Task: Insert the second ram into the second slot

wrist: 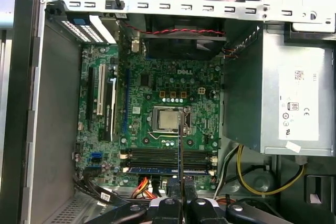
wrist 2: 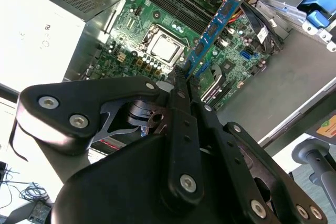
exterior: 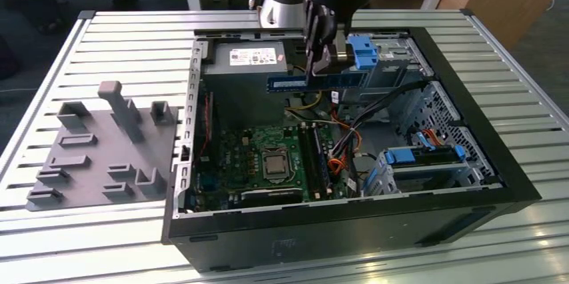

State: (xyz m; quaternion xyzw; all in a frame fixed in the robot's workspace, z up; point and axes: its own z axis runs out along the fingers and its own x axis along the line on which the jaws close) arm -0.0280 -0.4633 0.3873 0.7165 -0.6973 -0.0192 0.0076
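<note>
My gripper (exterior: pixel 322 64) is shut on the second ram (exterior: pixel 316 82), a thin blue stick held level above the open computer case (exterior: pixel 498 164), over its back part near the power supply. In the second wrist view the fingertips (wrist 2: pixel 181 80) pinch the middle of the ram (wrist 2: pixel 215 27) high over the motherboard (wrist 2: pixel 157 19). In the first wrist view the ram (wrist: pixel 179 145) shows edge-on, crossing over the memory slots (wrist: pixel 168 157). One slot row (wrist: pixel 168 171) shows blue along its length. Which one is the second slot I cannot tell.
A silver power supply (exterior: pixel 249 57) sits at the case's back. Blue drive brackets (exterior: pixel 364 54) and a drive cage (exterior: pixel 427 161) stand on the exterior view's right. Orange and black cables (exterior: pixel 342 157) run beside the slots. A grey fixture (exterior: pixel 98 144) lies left of the case.
</note>
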